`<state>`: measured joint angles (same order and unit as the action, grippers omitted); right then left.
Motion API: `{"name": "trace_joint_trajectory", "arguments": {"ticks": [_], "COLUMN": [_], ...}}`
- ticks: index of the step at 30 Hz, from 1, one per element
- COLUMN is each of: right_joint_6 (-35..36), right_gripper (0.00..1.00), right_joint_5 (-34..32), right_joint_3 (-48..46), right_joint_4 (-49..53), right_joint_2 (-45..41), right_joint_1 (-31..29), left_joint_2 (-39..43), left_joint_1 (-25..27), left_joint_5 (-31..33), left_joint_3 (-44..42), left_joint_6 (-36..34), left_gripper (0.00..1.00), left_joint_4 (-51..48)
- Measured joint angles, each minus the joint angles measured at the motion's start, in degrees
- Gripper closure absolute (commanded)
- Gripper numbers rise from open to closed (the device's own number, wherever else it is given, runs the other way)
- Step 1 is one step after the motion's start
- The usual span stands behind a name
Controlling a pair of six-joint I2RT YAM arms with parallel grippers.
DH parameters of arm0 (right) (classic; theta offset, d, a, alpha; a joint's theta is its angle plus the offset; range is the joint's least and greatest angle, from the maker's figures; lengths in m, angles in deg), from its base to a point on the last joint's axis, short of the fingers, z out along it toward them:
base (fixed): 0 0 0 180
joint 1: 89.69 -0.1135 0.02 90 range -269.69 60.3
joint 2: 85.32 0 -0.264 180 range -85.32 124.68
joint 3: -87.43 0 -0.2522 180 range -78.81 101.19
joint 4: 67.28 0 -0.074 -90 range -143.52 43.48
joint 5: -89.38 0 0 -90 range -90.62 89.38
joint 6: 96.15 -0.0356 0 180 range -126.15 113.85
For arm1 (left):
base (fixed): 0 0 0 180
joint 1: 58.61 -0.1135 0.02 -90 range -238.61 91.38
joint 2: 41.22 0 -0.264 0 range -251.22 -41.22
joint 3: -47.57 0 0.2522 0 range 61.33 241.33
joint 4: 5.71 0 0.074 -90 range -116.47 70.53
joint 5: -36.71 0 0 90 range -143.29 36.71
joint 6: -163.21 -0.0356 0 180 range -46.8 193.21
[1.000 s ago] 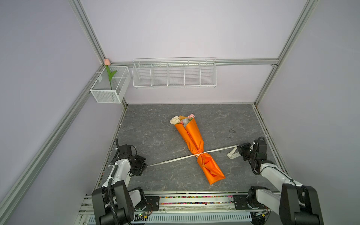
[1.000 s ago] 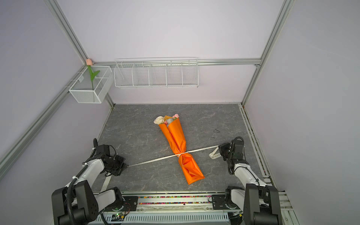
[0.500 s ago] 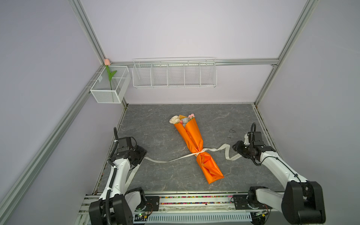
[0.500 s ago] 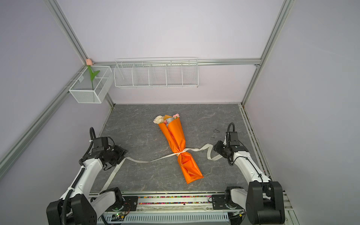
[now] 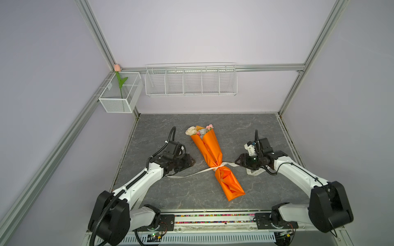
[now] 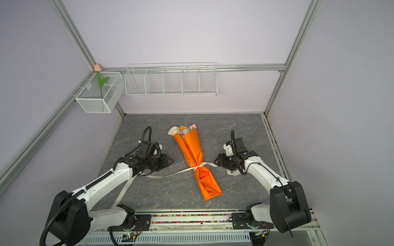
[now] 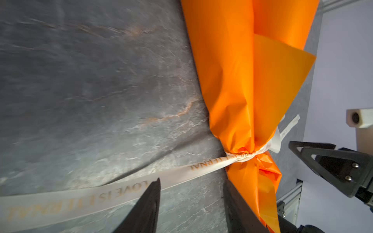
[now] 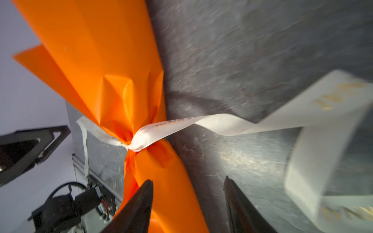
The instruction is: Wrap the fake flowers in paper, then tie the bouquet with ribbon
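The bouquet of fake flowers [image 5: 210, 149] [image 6: 191, 149] lies aslant in the middle of the grey table, wrapped in orange paper, with its blooms [image 5: 197, 131] at the far end. A white printed ribbon [image 5: 218, 168] [image 7: 242, 156] [image 8: 139, 139] is knotted round its narrow waist. The ribbon's tails lie slack on the table to either side. My left gripper [image 5: 192, 163] [image 6: 171, 160] [image 7: 191, 180] stands open just left of the bouquet, over the left tail [image 7: 121, 193], holding nothing. My right gripper [image 5: 237, 163] [image 6: 215, 161] [image 8: 188, 179] stands open just right of the knot, also holding nothing.
A white mesh box [image 5: 116, 104] with a single pink tulip [image 5: 117, 68] hangs at the back left corner. A white wire basket [image 5: 190, 79] is mounted on the back wall. The looped right ribbon tail [image 5: 253, 172] lies under my right wrist. Walls enclose the table.
Both grippers have opened and let go of the ribbon ends. They have moved from the table's sides in towards the bouquet. The ribbon, taut before, now lies slack.
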<state>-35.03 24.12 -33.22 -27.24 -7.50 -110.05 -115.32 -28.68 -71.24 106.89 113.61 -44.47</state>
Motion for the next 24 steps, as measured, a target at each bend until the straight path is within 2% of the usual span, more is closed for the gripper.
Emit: {"name": "trace_joint_trajectory", "arguments": {"ticks": [5, 9, 12, 15, 18, 21, 24], "right_joint_6": [-1.9, -6.9, -8.6, -9.7, -11.8, -14.9, -17.9], "right_gripper": [0.47, 0.48, 0.42, 0.38, 0.36, 0.35, 0.35], "right_joint_5": [1.0, 1.8, 1.5, -2.6, -6.8, -10.2, -13.3], "right_joint_3": [-0.9, -3.1, -2.1, 0.1, -0.9, -3.3, -4.3], "right_joint_4": [-3.0, -9.6, -11.5, -9.8, -8.9, -7.6, -5.0], "right_joint_2": [2.9, 3.1, 4.7, 4.9, 1.2, -2.8, -3.4], "right_joint_1": [-9.0, -15.0, -18.4, -19.8, -16.1, -8.0, -1.2], "left_joint_2": [-2.3, -2.1, -2.0, -1.2, 0.7, 4.2, 8.9], "left_joint_1": [0.7, 0.7, 0.7, 0.7, 0.7, 0.7, 0.5], "left_joint_5": [-0.3, 0.0, 0.2, 0.7, 1.8, 2.9, 4.7], "left_joint_3": [0.0, -0.5, -1.1, -1.6, -2.7, -5.3, -9.5], "left_joint_6": [0.0, 0.9, 1.7, 3.1, 5.2, 8.2, 11.9], "left_gripper": [0.48, 0.48, 0.45, 0.42, 0.38, 0.33, 0.32], "left_joint_4": [1.3, 2.3, 2.5, 2.5, 2.6, 3.1, 4.0]}}
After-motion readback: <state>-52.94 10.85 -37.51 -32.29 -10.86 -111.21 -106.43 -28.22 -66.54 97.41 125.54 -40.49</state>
